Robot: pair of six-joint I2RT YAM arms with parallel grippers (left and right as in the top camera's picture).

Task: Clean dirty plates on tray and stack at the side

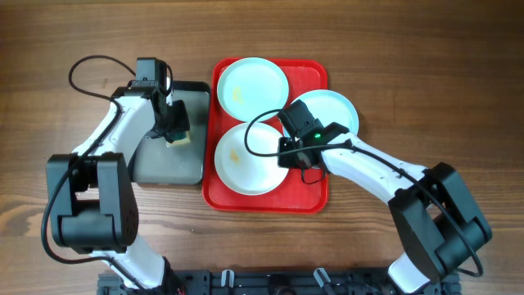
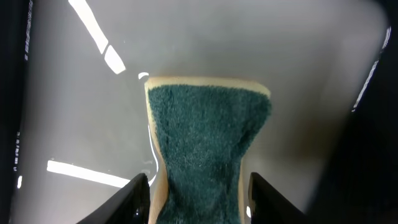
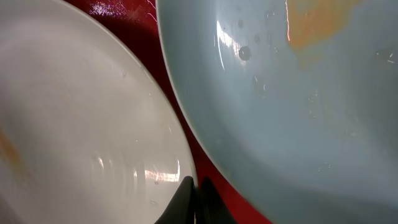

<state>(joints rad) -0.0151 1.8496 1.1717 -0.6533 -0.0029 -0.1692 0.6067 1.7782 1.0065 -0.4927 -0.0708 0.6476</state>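
At the far left of the wooden surface [image 1: 65, 33], the left arm reaches over a small black tray [image 1: 168, 160] with a grey inside. The left gripper [image 1: 173, 131] points down at it. In the left wrist view its fingers [image 2: 135, 199] are closing from both sides on a sponge [image 2: 205, 149] with a dark green scouring face and a yellow body. The sponge narrows to a waist between them, but it is not yet held. Its far end lies against the glossy grey floor of the small tray.

Just to the right, touching that tray's edge, lies the red tray [image 1: 270, 195], carrying all three plates. A mint-blue plate [image 1: 252, 84] sits in the upper left corner with a yellowish smear on it. The whiter plate [image 1: 246, 160] lies below it, also faintly smeared. The second mint-blue plate [image 1: 336, 111] sits at the right, overhanging the red tray's right rim.

The right arm comes in from the lower right, and the right gripper [image 1: 286, 116] hangs among the three plates. The right wrist view shows its fingers pinched shut on the whiter plate's rim, low over the red strip between that plate and a smeared mint-blue plate [image 3: 298, 112].
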